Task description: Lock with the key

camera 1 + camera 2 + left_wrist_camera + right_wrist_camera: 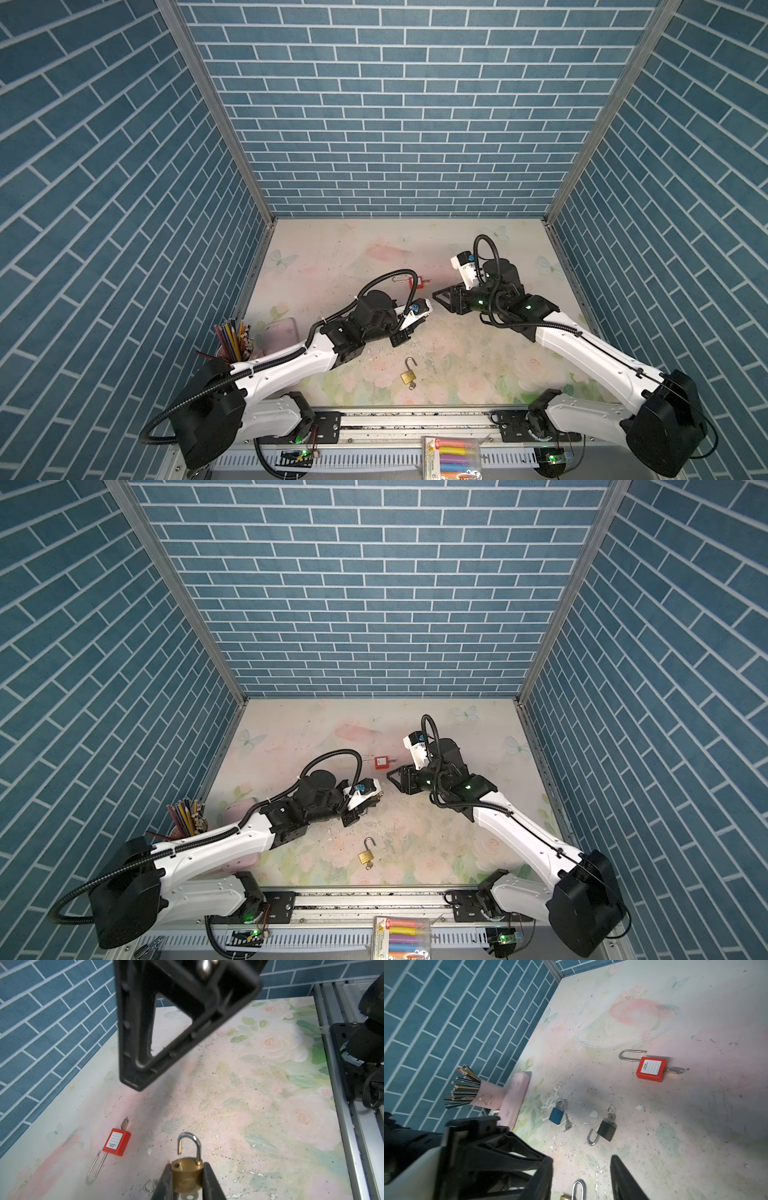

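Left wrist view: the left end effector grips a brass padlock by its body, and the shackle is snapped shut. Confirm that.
Wrong on one point. The left end effector does grip the brass padlock by its body, but the shackle is open, with its free end lifted clear of the body. The left wrist view shows this.
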Robot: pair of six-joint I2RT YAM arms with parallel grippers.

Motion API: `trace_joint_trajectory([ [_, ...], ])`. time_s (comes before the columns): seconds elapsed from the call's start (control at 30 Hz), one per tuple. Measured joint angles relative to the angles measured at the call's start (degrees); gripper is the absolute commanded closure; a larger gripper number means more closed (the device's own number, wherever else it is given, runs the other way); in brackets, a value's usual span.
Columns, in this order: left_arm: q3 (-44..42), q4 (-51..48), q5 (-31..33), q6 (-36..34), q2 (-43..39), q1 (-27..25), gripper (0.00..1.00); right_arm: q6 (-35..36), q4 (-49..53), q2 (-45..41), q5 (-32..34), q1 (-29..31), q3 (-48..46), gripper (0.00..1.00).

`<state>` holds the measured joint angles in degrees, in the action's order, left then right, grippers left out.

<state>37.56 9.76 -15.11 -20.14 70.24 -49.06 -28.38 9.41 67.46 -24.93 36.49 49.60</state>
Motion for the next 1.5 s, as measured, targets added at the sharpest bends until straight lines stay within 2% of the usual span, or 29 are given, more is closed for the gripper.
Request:
trace_joint_trajectory([
  [0.2, 0.04, -0.09, 1.40, 0.20, 1.33, -0.02, 1.00, -2.54, 2.69, 2.64, -4.44, 2.21, 1.40, 0.64],
  [0.4, 0.68, -0.55, 2.67, 0.42, 1.75, -0.04, 1.00, -2.89, 4.61, 6.71, -6.34, 4.79, 1.42, 0.74],
  [0.87, 0.70, -0.90, 3.10, 0.92, 1.75, -0.04, 1.00, -2.89, 4.74, 7.65, -4.90, 4.87, 2.56, 0.76],
  [1.33, 0.70, -0.90, 3.10, 1.27, 1.79, -0.04, 1.00, -2.89, 4.46, 7.98, -4.52, 4.87, 2.75, 1.00],
  [1.5, 0.70, -0.87, 3.13, 1.22, 1.79, -0.04, 1.00, -2.67, 4.44, 7.98, -4.42, 4.87, 2.75, 1.00],
])
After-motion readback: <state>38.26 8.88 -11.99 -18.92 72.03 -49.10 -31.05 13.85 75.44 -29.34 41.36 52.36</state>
